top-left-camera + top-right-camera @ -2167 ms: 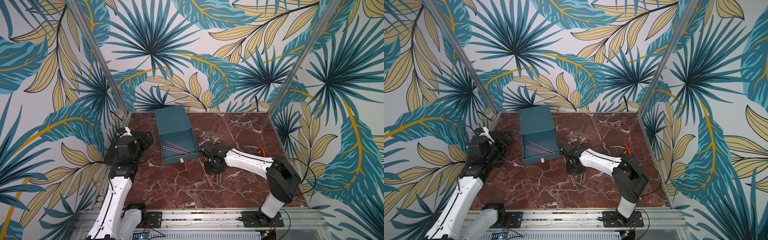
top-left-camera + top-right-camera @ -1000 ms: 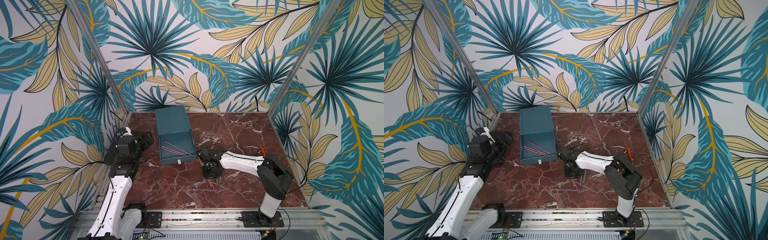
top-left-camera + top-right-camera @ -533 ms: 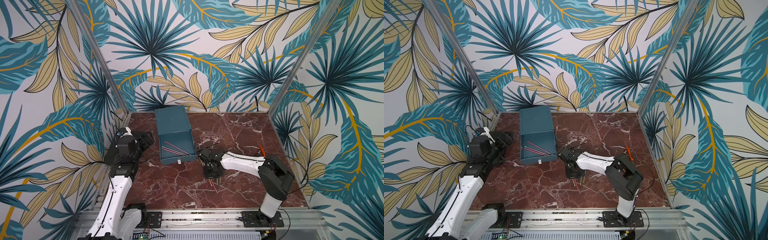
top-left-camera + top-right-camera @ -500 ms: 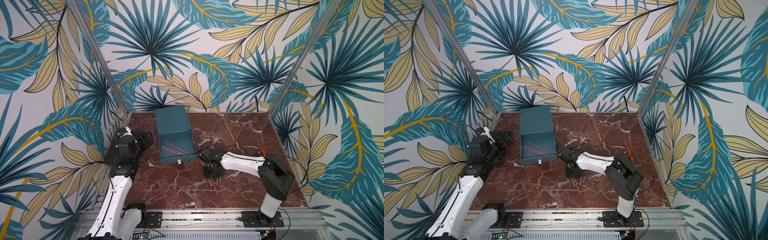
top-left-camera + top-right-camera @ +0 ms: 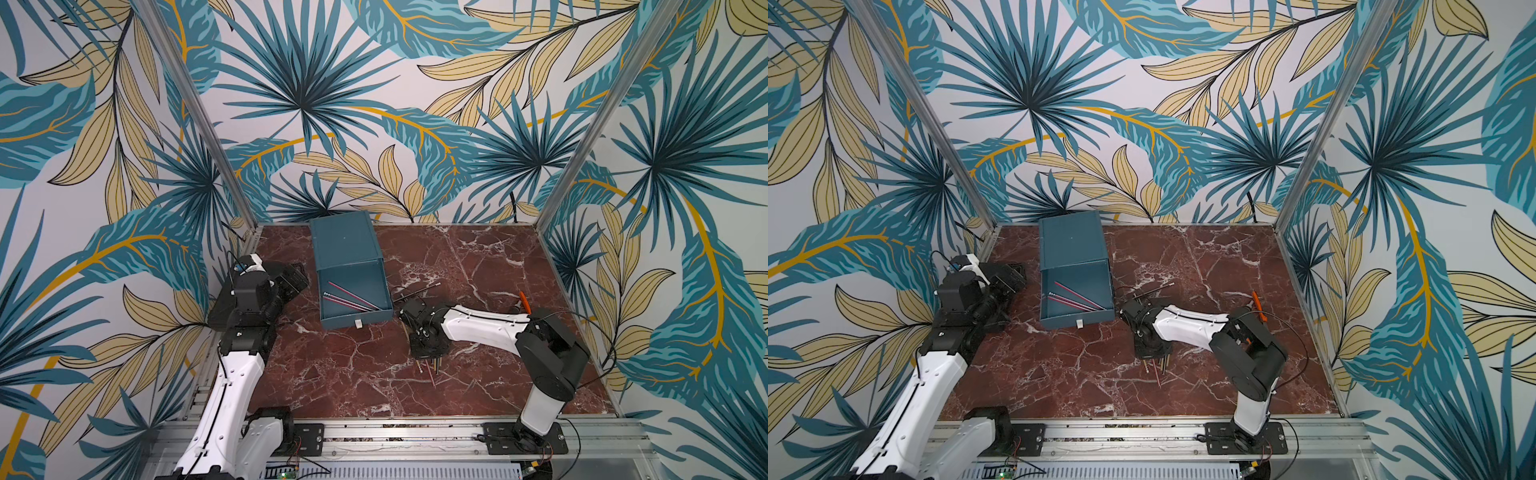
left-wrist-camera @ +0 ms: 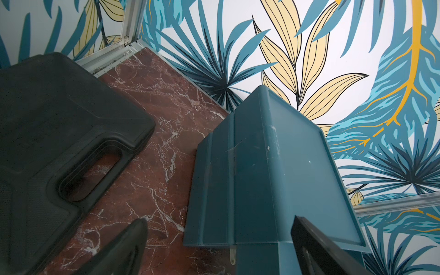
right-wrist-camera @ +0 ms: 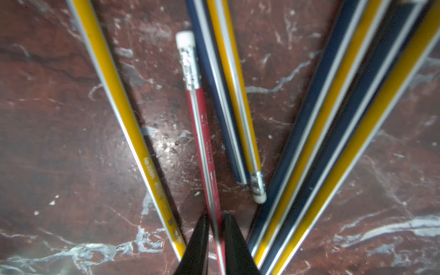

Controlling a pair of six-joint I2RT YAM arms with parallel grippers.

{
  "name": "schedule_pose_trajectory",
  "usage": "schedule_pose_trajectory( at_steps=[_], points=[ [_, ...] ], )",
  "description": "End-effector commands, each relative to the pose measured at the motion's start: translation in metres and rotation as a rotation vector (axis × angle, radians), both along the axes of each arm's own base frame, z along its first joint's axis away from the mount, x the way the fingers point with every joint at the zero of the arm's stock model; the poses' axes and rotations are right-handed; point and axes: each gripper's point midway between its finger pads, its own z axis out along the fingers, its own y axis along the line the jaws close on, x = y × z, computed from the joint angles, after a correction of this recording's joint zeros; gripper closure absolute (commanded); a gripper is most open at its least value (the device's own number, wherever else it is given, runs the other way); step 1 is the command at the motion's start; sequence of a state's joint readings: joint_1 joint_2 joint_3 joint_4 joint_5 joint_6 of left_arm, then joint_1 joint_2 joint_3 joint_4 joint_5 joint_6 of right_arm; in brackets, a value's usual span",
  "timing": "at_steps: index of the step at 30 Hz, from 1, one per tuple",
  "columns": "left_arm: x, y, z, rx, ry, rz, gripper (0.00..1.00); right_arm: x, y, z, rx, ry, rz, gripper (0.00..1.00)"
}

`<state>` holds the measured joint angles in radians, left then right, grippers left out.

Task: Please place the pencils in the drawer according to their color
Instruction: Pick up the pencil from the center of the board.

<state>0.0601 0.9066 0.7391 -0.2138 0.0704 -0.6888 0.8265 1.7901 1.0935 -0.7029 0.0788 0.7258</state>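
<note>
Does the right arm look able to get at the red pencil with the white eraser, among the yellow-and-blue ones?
Probably yes: the right gripper has its jaws part open around the red pencil, and the yellow and blue pencils fan out to either side, leaving that spot free.

Bright, even light; right wrist view blurred (motion-smeared edges).

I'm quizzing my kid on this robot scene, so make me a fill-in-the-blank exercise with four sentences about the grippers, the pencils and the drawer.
The right gripper is about to grip a ____ pencil.
The open drawer holds only ____ pencils.
The left gripper is ____ and empty.
The tool near the right arm has an ____ handle.
Missing words: red, red, open, orange.
</note>
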Motion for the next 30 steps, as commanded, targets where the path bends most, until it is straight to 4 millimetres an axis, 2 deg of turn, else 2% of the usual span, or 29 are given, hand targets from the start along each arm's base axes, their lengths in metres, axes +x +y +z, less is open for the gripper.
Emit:
schedule_pose_trajectory(
  at_steps=[1,6,16,23,30],
  points=[
    [-0.003,0.006,0.003,0.004,-0.015,0.023,0.0,-0.006,-0.014,-0.015,-0.07,0.023,-0.004,0.82],
    [-0.004,0.007,0.004,0.004,-0.017,0.025,0.0,-0.004,-0.009,-0.019,-0.06,0.023,0.014,0.84],
    [-0.004,0.007,0.005,0.006,-0.02,0.027,0.0,0.008,-0.001,-0.007,-0.043,-0.022,0.084,0.97],
    [-0.004,0.008,0.005,0.007,-0.02,0.03,0.0,0.018,0.009,0.022,0.009,-0.086,0.136,1.0],
    [-0.005,0.008,0.005,0.007,-0.021,0.03,0.0,0.033,0.004,0.064,0.035,-0.207,0.133,1.0]
  ],
)
